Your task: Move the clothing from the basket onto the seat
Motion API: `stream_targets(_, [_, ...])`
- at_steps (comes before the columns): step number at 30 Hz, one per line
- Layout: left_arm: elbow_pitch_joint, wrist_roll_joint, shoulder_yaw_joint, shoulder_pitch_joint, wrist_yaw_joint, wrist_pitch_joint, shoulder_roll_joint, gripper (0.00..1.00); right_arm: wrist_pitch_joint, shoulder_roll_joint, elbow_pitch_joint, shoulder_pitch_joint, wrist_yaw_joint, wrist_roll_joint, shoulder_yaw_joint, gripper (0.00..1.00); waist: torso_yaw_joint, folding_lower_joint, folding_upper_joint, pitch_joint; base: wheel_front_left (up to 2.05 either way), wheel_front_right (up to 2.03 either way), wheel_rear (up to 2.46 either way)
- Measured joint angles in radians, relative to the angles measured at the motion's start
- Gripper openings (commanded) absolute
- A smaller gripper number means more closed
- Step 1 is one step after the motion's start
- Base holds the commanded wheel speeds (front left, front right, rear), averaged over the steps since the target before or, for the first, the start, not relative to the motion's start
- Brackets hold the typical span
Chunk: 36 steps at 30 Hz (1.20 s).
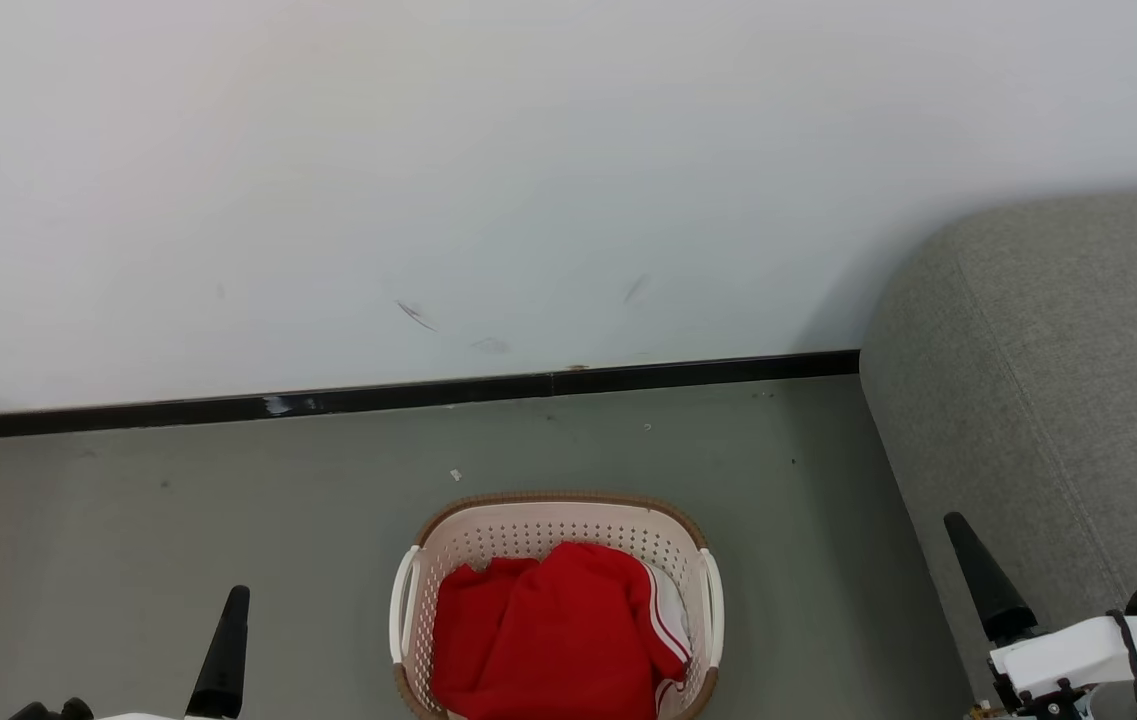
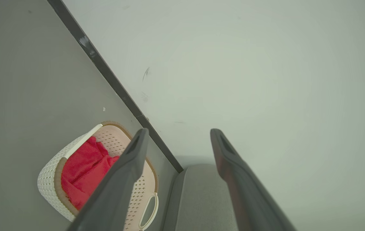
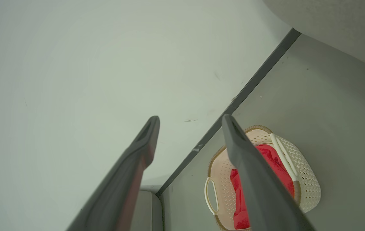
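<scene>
Far left: left gripper point(image 2: 179, 133) hangs low beside the robot, fingers spread wide w/ nothing btwn them. It's aimed fwd at the wall point(image 1: 428, 150), not at the load. Looks like a ready pose, no reach begun, I'd say.

Centre: basket point(image 1: 528, 530) sits on the grey floor point(image 1: 228, 500), a bit off the black skirting strip point(image 1: 408, 395). It's straight in front of the robot, btwn both arms, so handy for either one. The clothing point(image 1: 553, 640) is all in there: a red heap filling most of the tub, white-striped edge on its right side. Nothing's out yet, so the task's at the start.

Right: the seat point(image 1: 1048, 400), a big grey sofa against the wall, stands near the basket w/ a strip of floor btwn. Short carry, prob why the basket's parked there.

Far right: right gripper point(image 3: 191, 118) hovers by the sofa's edge, also wide open & empty.

In the way: basket walls + white handles hem the heap in, so a grab has to come from above. The sofa's side rises above the basket rim, so the cloth needs lifting up & over. Loose fabric may drape and snag the rim.
</scene>
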Motion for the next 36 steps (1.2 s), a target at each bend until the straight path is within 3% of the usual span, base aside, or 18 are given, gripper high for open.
stream_targets(9, [-0.021,0.164,0.000,0.000,0.000,-0.028,0.012,1.00,-0.025,-0.001,0.000,0.001,0.000,-0.192,0.009,1.00,-0.001,0.0051,0.0000,-0.010,0.00,0.00,0.00])
stream_targets(16, [-0.044,0.301,-0.003,0.005,0.013,-0.052,0.017,1.00,-0.052,0.016,-0.005,0.002,0.000,-0.340,0.007,1.00,-0.003,0.0056,0.0000,-0.015,0.00,0.00,0.00])
stream_targets(30, [-0.078,0.525,-0.012,0.031,0.020,-0.102,-0.002,1.00,-0.109,0.027,-0.030,0.023,0.000,-0.630,0.006,1.00,-0.002,-0.0064,0.0000,-0.011,0.00,0.00,0.00])
stream_targets(36, [-0.092,0.612,-0.012,0.034,0.019,-0.127,-0.005,1.00,-0.131,0.028,-0.042,0.024,0.000,-0.736,0.006,1.00,0.004,-0.0094,0.0000,-0.009,0.00,0.00,0.00])
